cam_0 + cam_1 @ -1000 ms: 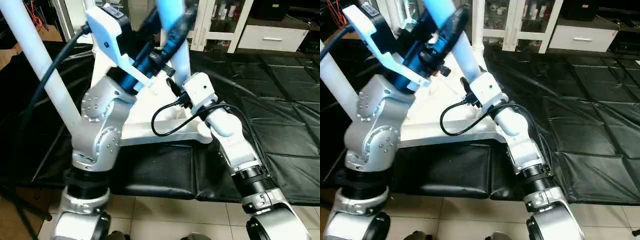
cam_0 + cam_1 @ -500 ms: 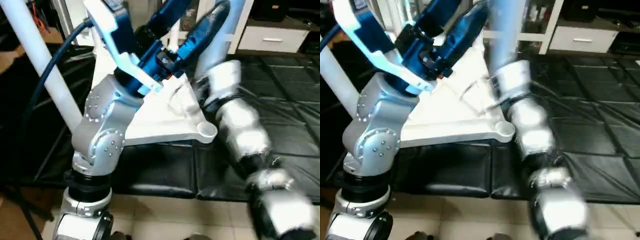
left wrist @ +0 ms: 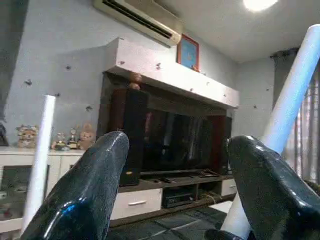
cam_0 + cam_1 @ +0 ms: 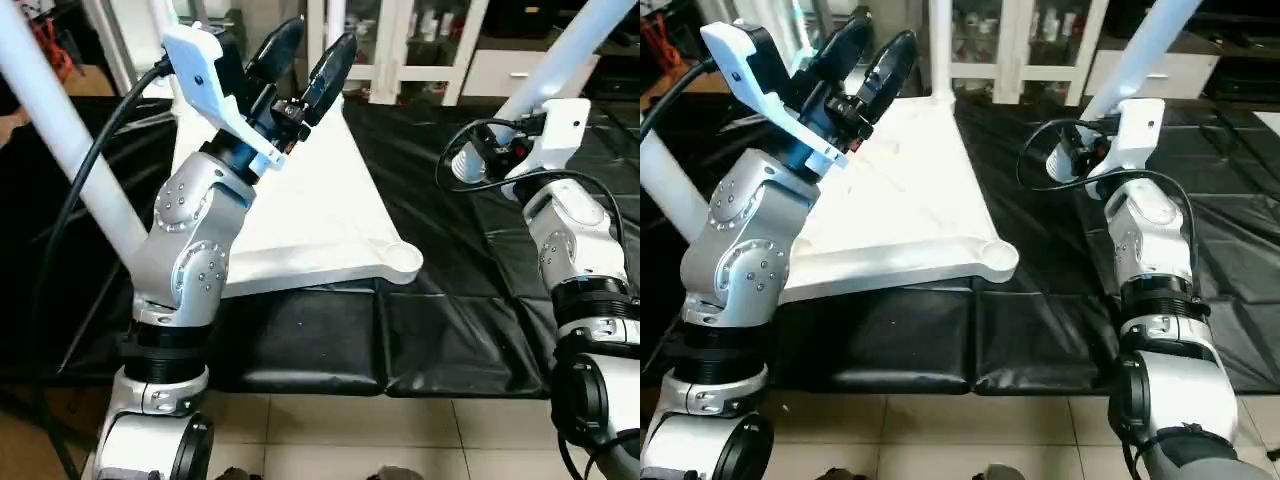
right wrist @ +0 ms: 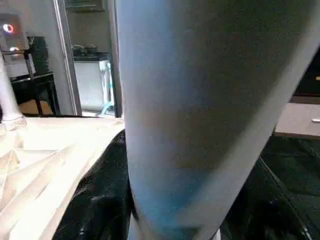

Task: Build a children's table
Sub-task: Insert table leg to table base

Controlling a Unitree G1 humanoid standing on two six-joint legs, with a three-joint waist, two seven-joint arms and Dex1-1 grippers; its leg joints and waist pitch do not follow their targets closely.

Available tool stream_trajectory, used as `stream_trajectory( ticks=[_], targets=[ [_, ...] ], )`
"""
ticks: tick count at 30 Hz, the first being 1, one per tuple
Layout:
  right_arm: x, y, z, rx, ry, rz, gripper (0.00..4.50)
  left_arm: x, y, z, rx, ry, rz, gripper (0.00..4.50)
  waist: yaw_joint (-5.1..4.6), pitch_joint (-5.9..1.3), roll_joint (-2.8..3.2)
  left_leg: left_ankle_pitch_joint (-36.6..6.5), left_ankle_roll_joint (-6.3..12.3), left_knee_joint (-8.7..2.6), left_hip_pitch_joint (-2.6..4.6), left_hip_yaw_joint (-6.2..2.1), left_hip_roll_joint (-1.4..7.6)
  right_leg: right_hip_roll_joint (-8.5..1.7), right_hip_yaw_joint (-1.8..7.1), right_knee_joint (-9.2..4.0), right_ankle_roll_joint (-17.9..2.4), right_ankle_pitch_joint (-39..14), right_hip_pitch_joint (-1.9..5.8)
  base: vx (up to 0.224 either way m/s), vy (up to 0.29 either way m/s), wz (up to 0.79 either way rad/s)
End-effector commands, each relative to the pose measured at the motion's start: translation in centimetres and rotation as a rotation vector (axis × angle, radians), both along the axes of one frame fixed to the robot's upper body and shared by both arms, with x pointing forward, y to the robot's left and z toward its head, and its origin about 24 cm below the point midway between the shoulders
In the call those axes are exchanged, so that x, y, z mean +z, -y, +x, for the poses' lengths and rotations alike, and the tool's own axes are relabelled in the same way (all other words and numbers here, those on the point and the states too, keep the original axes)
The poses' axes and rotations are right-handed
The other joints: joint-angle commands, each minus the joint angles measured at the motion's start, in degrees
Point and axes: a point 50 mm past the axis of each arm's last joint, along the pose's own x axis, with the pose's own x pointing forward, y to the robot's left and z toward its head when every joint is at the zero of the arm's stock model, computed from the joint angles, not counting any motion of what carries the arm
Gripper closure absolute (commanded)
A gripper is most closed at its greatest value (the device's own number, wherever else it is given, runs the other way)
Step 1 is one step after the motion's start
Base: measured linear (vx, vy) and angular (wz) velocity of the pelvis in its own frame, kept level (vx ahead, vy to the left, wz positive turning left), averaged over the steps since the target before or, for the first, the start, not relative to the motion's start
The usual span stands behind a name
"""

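Children's table top (image 4: 300, 215) lies underside-up on the black padded mat (image 4: 450, 330), ribs showing in my right wrist view, near corner socket (image 4: 400, 262) empty and facing up. One leg (image 4: 60, 140) is already standing in the left side, rising past my left arm; another thin leg (image 4: 940, 45) stands at the far corner.

My left tool (image 4: 305, 65) hovers over the top with its fingers spread apart, nothing between them. My right tool (image 4: 520, 125) is out to the right, over the mat and clear of the top, clamped on a leg (image 4: 570, 45) that slants up and away; the wrist view has the tube pressed between the black pads.

Handling guess: leg is a hollow plastic tube, light, stiff, smooth so it may slip or twist in the pads. It's long, so the free end will swing; holding low near the insertion end gives better aim at the socket. Top is rigid, light, could slide on the mat when I push a leg in. Best hold for it is the rim or a rib, not the flat face.
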Motion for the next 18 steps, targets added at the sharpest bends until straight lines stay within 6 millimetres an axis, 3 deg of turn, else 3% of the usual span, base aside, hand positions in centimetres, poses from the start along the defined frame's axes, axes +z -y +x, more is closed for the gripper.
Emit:
stream_trajectory(
  ticks=[1,7,18],
  targets=[
    [0.41,0.2,-0.03,-0.001,0.009,-0.002,2.64,0.44,-0.02,-0.1,0.001,0.017,0.003,0.91,0.29,-5.61,-0.89,-6.2,3.47,-2.92,0.86,0.26,-0.55,-1.86,1.12,-4.73,-15.7,-0.9,3.39,0.0,0.0,0.0],
    [0.41,0.2,-0.03,-0.001,0.009,-0.002,2.64,0.44,-0.02,-0.1,0.001,0.017,0.003,0.91,1.01,-5.57,-0.89,-6.3,2.88,-3.01,0.89,0.28,-0.53,-1.94,1.18,-4.7,-15.1,-1.4,3.33,0.0,0.0,0.0],
    [0.41,0.2,-0.03,-0.001,0.009,-0.002,2.64,0.44,-0.02,-0.1,0.001,0.017,0.003,0.91,1.03,-5.54,-0.96,-6.3,2.63,-3.04,0.76,0.26,-0.61,-1.98,1.19,-4.77,-14.6,-1.8,3.36,0.0,0.0,0.0]
  ],
)
